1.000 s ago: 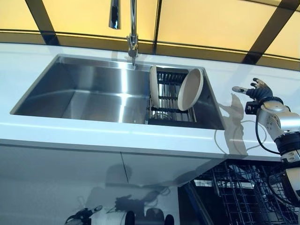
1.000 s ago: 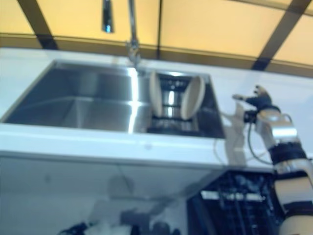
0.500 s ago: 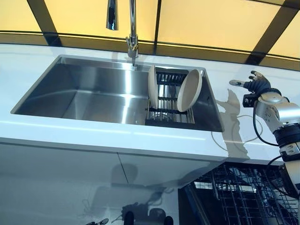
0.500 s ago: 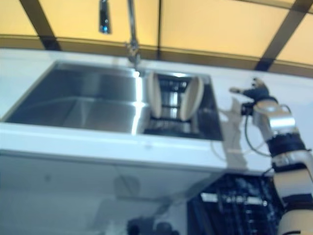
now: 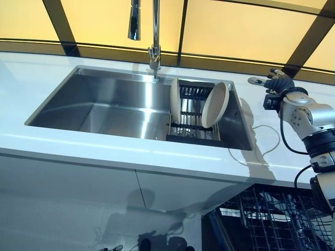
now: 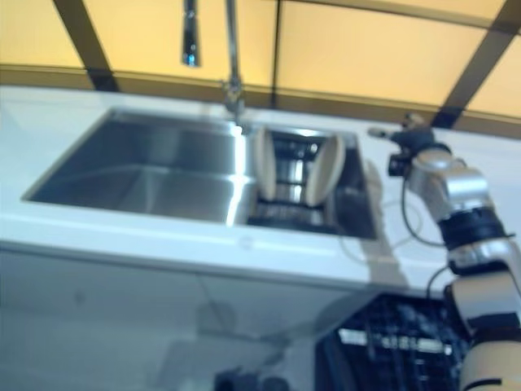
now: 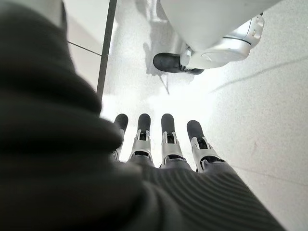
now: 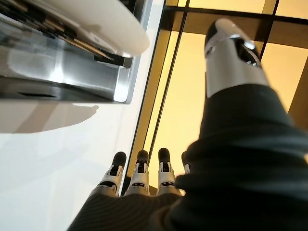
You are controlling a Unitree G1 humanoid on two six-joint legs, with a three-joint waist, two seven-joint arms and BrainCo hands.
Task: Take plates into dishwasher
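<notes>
Here two plates (image 5: 214,104) stand half-hidden in the sink's rack (image 5: 191,112); right robot hand (image 5: 272,83) hovers empty, fingers spread, above the counter (image 5: 157,154).

Two plates (image 5: 215,105), one rack (image 5: 191,116), one sink (image 5: 104,104), one faucet (image 5: 154,36).

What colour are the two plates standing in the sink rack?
Both plates are off-white, a creamy beige; clearest in the left eye view.

place: kitchen | evidence: steel sink (image 5: 104,104) sunk in a white countertop (image 5: 131,154), tall faucet (image 5: 154,36) behind it | dish rack (image 5: 191,112) in the sink with two plates (image 5: 214,104) on edge | below right: wire racks, probably an open dishwasher (image 5: 267,217) | backdrop: yellow panels in dark frames
</notes>
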